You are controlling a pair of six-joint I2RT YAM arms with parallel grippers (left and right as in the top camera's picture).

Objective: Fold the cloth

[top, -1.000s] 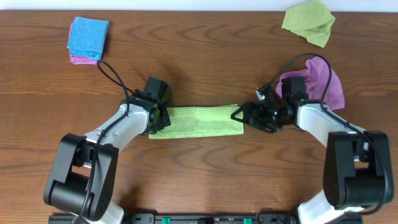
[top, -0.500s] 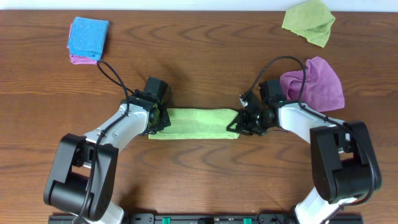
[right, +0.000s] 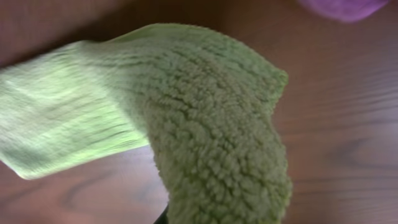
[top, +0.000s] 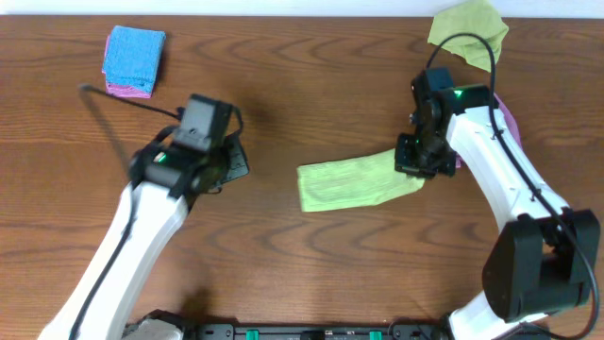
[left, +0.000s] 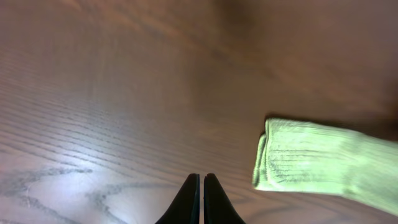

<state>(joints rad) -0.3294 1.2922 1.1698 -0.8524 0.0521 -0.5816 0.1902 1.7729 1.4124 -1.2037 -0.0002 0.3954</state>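
The light green cloth lies as a folded strip on the wooden table, its left end flat and its right end lifted. My right gripper is shut on that right end. In the right wrist view the fuzzy cloth drapes over the fingers and hides them almost entirely. My left gripper hovers left of the cloth, shut and empty. In the left wrist view its fingertips are pressed together over bare wood, with the cloth's left end off to the right.
A blue cloth is stacked on a pink one at the back left. A crumpled green cloth lies at the back right. A purple cloth sits partly hidden behind my right arm.
My left gripper has come off the cloth's left end and risen away to the left. My right gripper has shut on the right end, lifted it and pulled the cloth rightward.
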